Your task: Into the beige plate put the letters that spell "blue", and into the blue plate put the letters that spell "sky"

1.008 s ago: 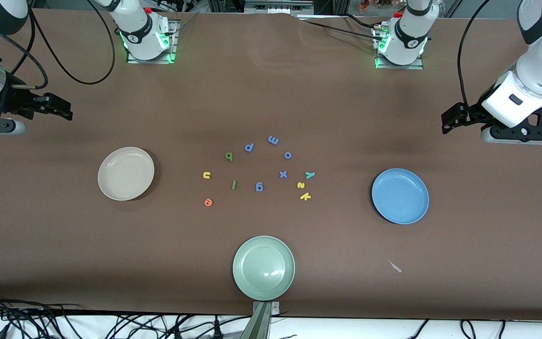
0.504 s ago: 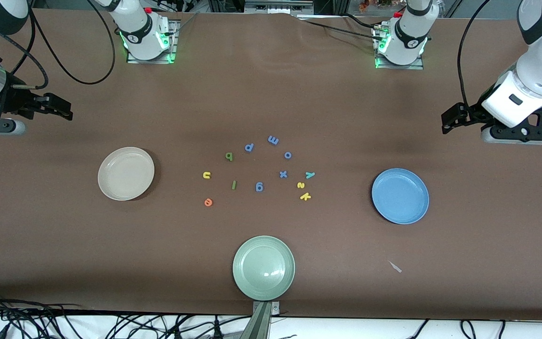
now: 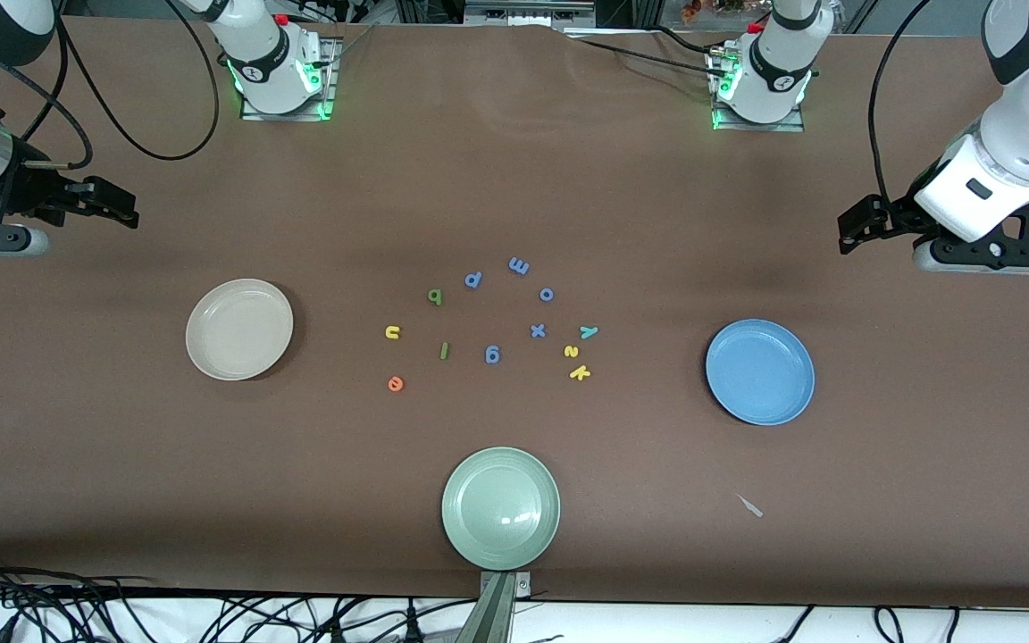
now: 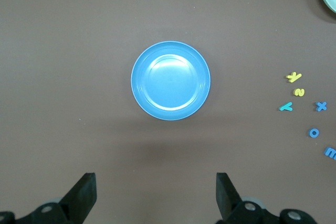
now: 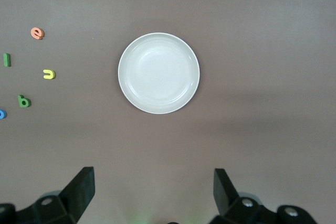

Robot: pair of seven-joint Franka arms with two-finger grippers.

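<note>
Foam letters b [image 3: 434,296], l [image 3: 444,351], u [image 3: 392,332], e [image 3: 396,384] and s [image 3: 571,351], k [image 3: 579,372], y [image 3: 589,332] lie mid-table between the beige plate [image 3: 238,329] and blue plate [image 3: 759,371]. Both plates hold nothing. The left gripper [image 4: 155,195] and right gripper [image 5: 152,192] wait spread wide, holding nothing, each above the table near its own plate.

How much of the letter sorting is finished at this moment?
Nothing is done yet: the beige plate and the blue plate hold no letters. Nothing is in hand: the left gripper and right gripper wait open at their ends of the table. All seven letters, such as the orange e and yellow k, remain.
</note>
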